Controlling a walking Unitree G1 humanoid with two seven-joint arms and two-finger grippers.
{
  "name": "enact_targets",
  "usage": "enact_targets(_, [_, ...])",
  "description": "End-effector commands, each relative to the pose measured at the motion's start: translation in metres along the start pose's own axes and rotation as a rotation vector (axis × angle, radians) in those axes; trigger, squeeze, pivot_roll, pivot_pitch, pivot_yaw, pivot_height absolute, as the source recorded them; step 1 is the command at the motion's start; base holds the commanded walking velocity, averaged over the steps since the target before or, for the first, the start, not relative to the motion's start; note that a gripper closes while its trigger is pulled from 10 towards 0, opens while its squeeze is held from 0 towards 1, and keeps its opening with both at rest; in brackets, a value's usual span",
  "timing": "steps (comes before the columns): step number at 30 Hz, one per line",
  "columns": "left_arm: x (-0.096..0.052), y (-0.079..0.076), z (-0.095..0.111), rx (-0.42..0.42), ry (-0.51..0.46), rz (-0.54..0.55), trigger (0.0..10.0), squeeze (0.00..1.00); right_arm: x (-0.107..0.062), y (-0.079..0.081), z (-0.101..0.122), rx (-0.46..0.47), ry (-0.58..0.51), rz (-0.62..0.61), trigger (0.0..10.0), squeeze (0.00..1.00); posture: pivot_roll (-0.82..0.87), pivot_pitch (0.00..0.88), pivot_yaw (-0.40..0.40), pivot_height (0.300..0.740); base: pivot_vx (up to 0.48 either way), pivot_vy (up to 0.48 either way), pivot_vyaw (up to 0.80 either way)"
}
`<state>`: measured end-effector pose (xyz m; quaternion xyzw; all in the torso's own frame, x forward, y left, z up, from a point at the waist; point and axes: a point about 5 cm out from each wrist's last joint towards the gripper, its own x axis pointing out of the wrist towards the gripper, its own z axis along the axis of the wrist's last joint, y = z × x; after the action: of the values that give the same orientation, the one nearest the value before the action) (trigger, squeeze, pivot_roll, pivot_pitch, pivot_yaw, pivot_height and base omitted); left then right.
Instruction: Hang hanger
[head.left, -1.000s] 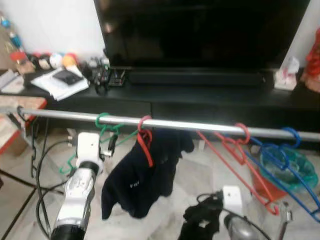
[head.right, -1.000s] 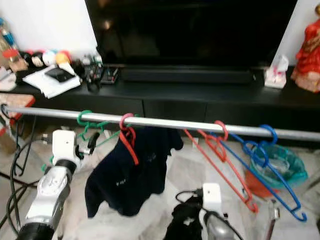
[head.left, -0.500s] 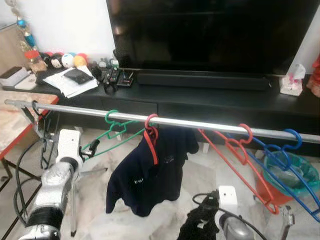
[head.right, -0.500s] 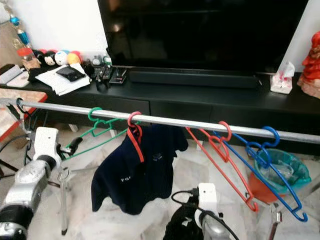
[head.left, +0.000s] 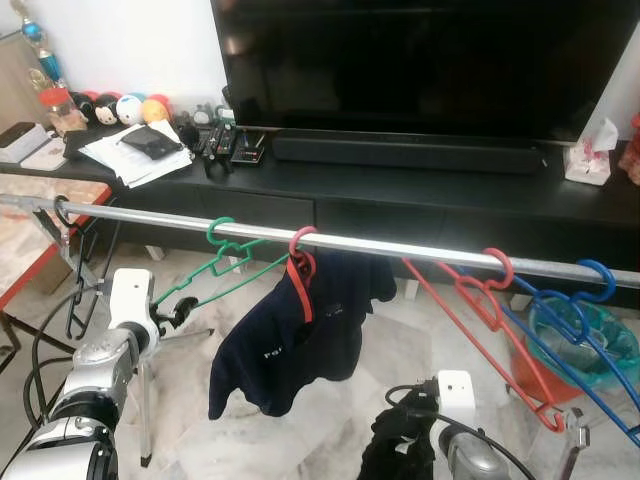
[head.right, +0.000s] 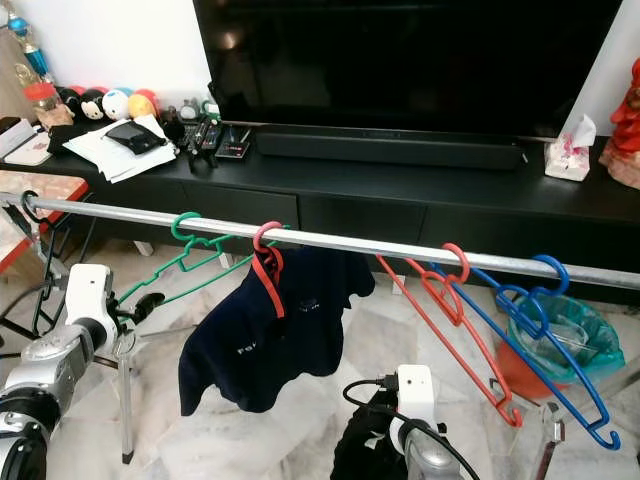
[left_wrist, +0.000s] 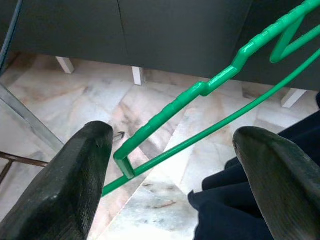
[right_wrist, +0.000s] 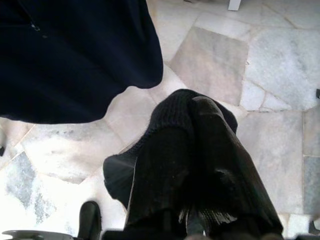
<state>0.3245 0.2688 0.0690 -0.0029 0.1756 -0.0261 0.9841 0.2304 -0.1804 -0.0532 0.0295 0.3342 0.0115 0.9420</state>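
A green hanger (head.left: 222, 240) hangs by its hook on the silver rail (head.left: 400, 247) and slants down to the left. My left gripper (left_wrist: 175, 137) is open around the hanger's lower left corner (left_wrist: 123, 161), which lies close to one finger (left_wrist: 82, 180). In the eye view that gripper (head.left: 180, 312) sits low and left of the rail. A red hanger (head.left: 300, 280) beside the green one carries a navy shirt (head.left: 285, 345). My right gripper (head.left: 398, 447) is low in front, shut on a black knit cloth (right_wrist: 192, 150) that drapes over its fingers.
An empty red hanger (head.left: 485, 300) and a blue hanger (head.left: 575, 320) hang at the rail's right. A teal bin (head.left: 610, 345) stands behind them. The rail's stand leg (head.left: 145, 400) and cables (head.left: 45, 340) are by my left arm. A black TV bench (head.left: 400, 190) runs behind.
My left arm has drawn back and down from the rail, now at the green hanger's lower end. The green hanger stays hooked on the rail. The camera has shifted.
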Motion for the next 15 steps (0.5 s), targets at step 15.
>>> enact_targets(15, [-0.002, -0.005, 0.025, 0.007, -0.083, -0.271, 10.0, 0.00, 0.002, 0.002, 0.008, 0.002, -0.035, 0.015, 10.0, 0.00, 0.01, 0.000, 0.042, 0.740, 0.000, 0.000, 0.00])
